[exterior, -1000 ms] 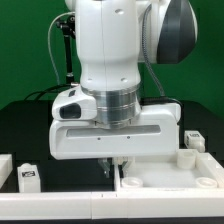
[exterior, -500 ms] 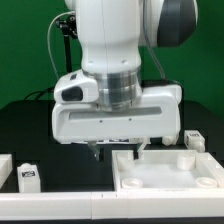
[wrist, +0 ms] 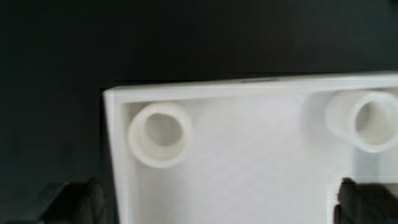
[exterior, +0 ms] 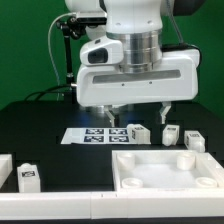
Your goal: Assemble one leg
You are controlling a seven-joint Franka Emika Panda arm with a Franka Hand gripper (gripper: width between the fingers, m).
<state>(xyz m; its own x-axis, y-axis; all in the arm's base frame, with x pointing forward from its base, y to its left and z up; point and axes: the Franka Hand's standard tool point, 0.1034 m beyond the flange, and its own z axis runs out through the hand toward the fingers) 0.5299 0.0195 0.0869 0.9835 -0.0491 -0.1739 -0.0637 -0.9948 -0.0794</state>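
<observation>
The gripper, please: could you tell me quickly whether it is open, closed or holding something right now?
Gripper: open, with the fingers spread wide and nothing held between them.

1. The black table [exterior: 40, 125] carries all the loose parts.
2. The large white tray-like part [exterior: 165, 172] lies flat on it, hollow side up.
3. Just beyond the tray-like part's far edge lies the marker board [exterior: 90, 134].
4. Along that same far edge stand the first leg [exterior: 137, 131], second leg [exterior: 170, 131] and third leg [exterior: 193, 138].
5. Well apart, on the exterior view's left of the tray-like part, stands the fourth leg [exterior: 28, 177], with a white block [exterior: 4, 166] further out.
</observation>
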